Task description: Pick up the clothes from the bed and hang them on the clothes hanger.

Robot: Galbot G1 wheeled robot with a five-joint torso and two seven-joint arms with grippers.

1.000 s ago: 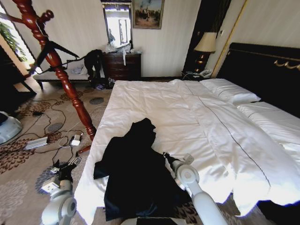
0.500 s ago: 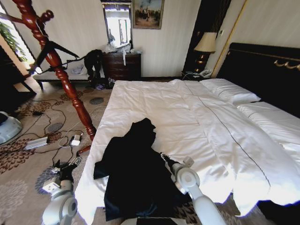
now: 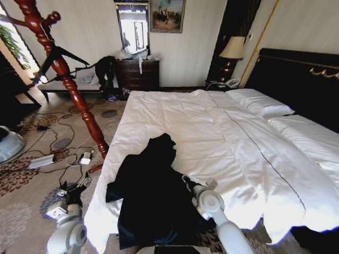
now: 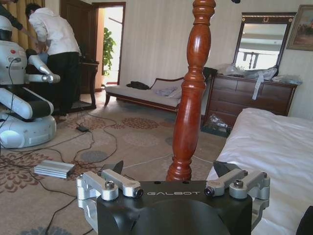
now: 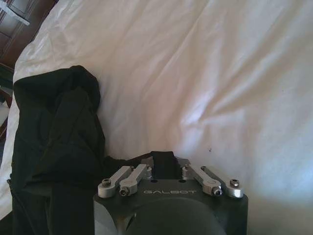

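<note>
Broadly, the bed (image 3: 222,137) takes up most of the head view, its white quilted duvet running from the near edge back to the white pillows (image 3: 259,101) and the tall black headboard (image 3: 302,79) with gold trim. On the near left part of the duvet lies the clothes (image 3: 151,193), a black long-sleeved garment spread loosely and crumpled, its lower end reaching the bed's near edge.

Left of the bed stands a reddish turned-wood coat stand (image 3: 71,87) on the patterned carpet, and the clothes hanger (image 3: 61,57), slim and black, hangs from it high up, well apart from the garment. Cables and a small grey box (image 3: 41,161) lie on the carpet near the stand's foot.

The right gripper (image 3: 186,180) sits at the garment's right edge, low over the duvet; in the right wrist view its fingers (image 5: 161,164) are drawn together around a fold of the black fabric. The left gripper (image 3: 74,190) hangs beside the bed above the carpet, and the left wrist view shows its fingers (image 4: 119,167) spread wide with nothing between them.
</note>
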